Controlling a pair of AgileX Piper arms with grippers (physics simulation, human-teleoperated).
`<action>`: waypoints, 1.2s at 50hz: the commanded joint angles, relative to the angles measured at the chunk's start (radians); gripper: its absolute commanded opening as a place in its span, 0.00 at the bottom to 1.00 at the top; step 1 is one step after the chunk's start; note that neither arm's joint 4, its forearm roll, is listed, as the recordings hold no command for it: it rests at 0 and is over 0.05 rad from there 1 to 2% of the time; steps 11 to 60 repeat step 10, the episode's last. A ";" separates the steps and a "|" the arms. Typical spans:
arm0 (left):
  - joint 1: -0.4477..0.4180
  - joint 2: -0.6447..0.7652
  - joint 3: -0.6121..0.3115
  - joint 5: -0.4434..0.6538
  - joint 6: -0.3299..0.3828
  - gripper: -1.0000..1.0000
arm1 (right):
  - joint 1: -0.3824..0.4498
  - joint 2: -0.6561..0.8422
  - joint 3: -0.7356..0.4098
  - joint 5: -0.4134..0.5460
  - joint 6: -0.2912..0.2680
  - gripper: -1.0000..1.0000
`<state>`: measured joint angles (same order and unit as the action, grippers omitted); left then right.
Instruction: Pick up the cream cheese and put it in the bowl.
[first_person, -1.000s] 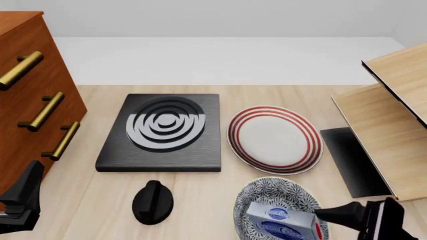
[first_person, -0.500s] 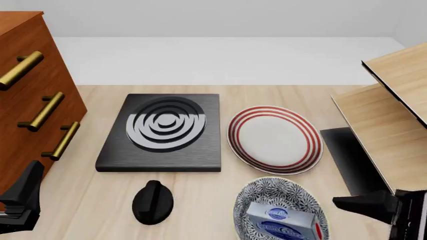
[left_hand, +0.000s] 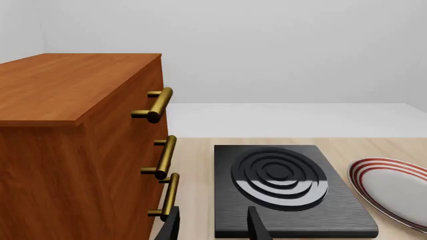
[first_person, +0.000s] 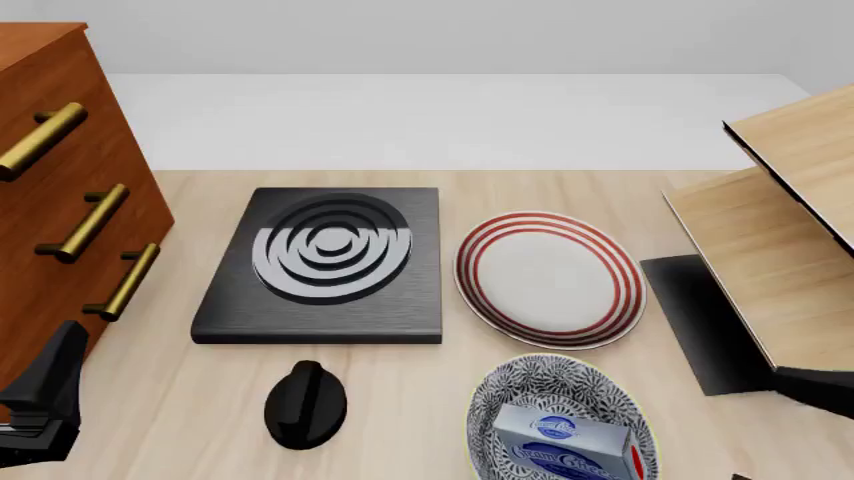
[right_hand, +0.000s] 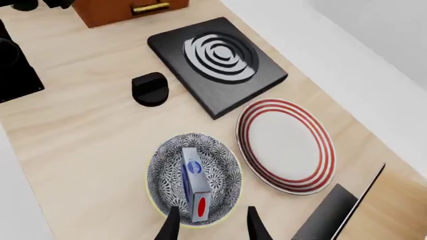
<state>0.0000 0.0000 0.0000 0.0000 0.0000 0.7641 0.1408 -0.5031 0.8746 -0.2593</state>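
While I look along the left gripper in its wrist view, I see its two dark fingers apart with nothing between them, pointing at the black stove plate. The wooden drawer cabinet stands just beside that plate, and the red-ringed plate lies on its other side.

In the front view, the cream cheese sits inside the bowl, tilted, near the stove plate's front corner. The black knob lies just in front of the stove plate.

In the right wrist view, the right gripper hangs above the bowl's rim with its jaws apart and empty, and the cream cheese lies in the bowl beyond the fingertips.
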 joint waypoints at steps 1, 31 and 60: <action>0.000 0.000 0.000 0.000 0.000 1.00 | -0.035 -0.107 -0.085 0.092 0.022 1.00; 0.000 0.000 0.000 0.000 0.000 1.00 | -0.060 -0.140 -0.171 0.138 0.066 1.00; 0.000 0.000 0.000 0.000 0.000 1.00 | -0.060 -0.140 -0.171 0.138 0.066 1.00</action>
